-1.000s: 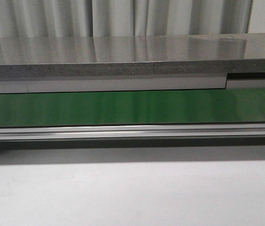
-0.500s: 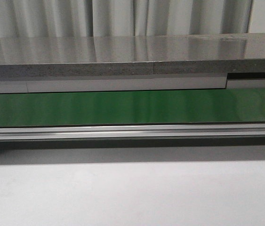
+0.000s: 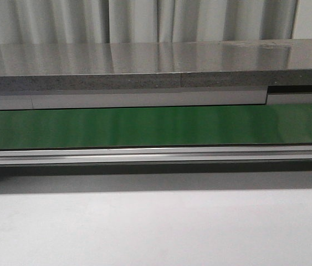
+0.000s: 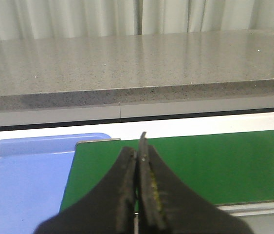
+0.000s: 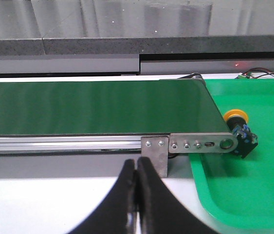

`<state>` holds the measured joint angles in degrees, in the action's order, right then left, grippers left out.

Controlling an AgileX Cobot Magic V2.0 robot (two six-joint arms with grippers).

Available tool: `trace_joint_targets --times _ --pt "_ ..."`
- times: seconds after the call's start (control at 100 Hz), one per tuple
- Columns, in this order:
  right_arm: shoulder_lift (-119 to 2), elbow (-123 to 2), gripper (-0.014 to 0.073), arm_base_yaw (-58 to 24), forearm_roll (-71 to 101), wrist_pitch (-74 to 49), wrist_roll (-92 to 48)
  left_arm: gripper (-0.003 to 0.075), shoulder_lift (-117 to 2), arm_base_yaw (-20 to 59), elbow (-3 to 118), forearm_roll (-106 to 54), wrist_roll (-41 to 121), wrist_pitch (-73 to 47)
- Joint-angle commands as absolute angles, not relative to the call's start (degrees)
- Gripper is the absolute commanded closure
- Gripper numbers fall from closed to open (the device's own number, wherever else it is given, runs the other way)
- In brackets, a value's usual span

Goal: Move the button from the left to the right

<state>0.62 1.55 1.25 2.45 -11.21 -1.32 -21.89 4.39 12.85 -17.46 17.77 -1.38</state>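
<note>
The button (image 5: 240,130), a round yellow head on a dark blue-black body, lies on its side in the green tray (image 5: 253,195), close beside the right end of the green conveyor belt (image 5: 93,105). It shows only in the right wrist view. My right gripper (image 5: 137,168) is shut and empty over the white table, short of the belt's metal end bracket (image 5: 156,148). My left gripper (image 4: 139,158) is shut and empty above the left end of the belt (image 4: 200,161). Neither gripper shows in the front view.
A blue tray (image 4: 25,170) sits at the belt's left end. The belt (image 3: 156,126) runs across the front view with an aluminium rail (image 3: 156,155) along its near side. A long grey stone counter (image 3: 156,64) stands behind it, with curtains beyond.
</note>
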Motion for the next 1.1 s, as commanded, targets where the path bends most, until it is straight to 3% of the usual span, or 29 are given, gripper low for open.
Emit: trace_joint_targets --times 0.0,0.37,0.57,0.83,1.09 --pt "1.7 0.8 0.0661 1.2 1.8 -6.7 -1.2 0.0741 -22.3 4.7 14.5 -18.0 17.7 2.6" --pt "1.7 0.8 0.0661 1.2 1.8 -6.7 -1.2 0.0741 -20.8 4.7 13.2 -11.2 17.7 9.3" --pt "1.7 0.8 0.0661 1.2 1.8 -6.7 -1.2 0.0741 -13.3 4.7 7.1 -7.0 16.7 8.7" --pt "1.7 0.8 0.0661 1.2 1.8 -6.7 -1.2 0.0741 -1.7 -0.2 -3.0 0.0 0.4 8.4" --pt "1.7 0.8 0.0661 1.2 1.8 -6.7 -1.2 0.0741 2.1 -3.5 -3.0 0.0 -1.0 1.1"
